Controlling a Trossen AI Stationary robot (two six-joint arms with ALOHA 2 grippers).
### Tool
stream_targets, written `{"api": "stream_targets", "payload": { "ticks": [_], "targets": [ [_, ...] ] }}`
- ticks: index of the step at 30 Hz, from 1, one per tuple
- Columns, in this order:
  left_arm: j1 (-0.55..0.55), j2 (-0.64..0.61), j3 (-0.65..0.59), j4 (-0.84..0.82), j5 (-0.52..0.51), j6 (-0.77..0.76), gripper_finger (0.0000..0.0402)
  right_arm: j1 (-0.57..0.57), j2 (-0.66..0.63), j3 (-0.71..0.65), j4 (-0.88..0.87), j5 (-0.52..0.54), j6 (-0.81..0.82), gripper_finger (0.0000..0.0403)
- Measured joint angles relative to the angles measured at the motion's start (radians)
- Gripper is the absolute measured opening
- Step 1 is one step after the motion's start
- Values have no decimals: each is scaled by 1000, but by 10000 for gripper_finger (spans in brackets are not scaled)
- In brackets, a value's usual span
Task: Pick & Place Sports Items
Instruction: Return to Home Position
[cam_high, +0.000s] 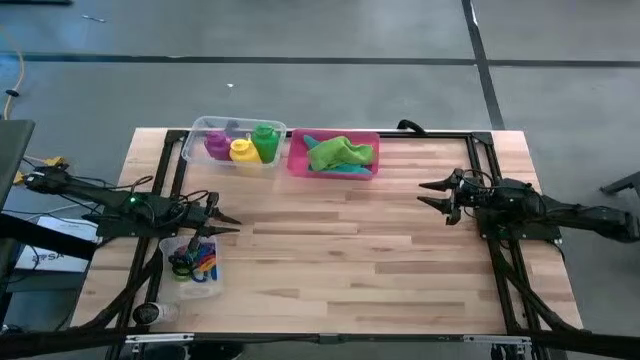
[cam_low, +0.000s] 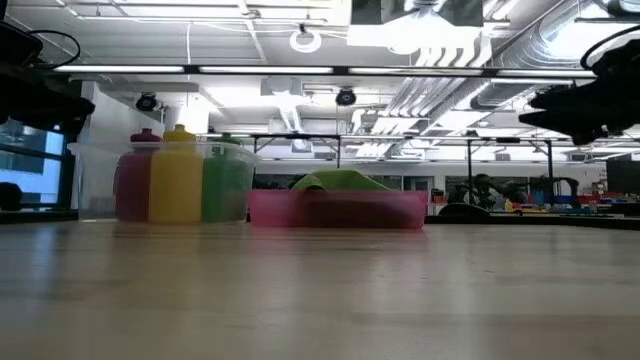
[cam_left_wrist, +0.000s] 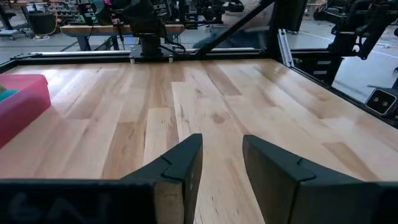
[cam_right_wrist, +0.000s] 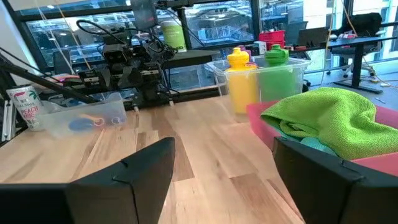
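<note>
Rings sat bunched in the near-left tub. Purple bottle, yellow bottle and green bottle stood upright in the far tub. The green cloth lay over the teal cloth in the pink tray just beside it; teal was mostly hidden, probably one piece. Everything was sorted by type, so placing looked done. Left fingers showed a narrow gap, empty, above the table at the ring tub's far edge. Right fingers were spread wide, empty, well apart on the right. Both read as parked.
</note>
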Motion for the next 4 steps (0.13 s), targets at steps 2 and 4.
{"api": "stream_targets", "payload": {
  "ticks": [2, 4],
  "targets": [
    [0, 0, 0, 0, 0, 0, 93, 0, 0, 0, 0, 0, 0, 215],
    [0, 0, 0, 0, 0, 0, 93, 0, 0, 0, 0, 0, 0, 215]
  ]
}}
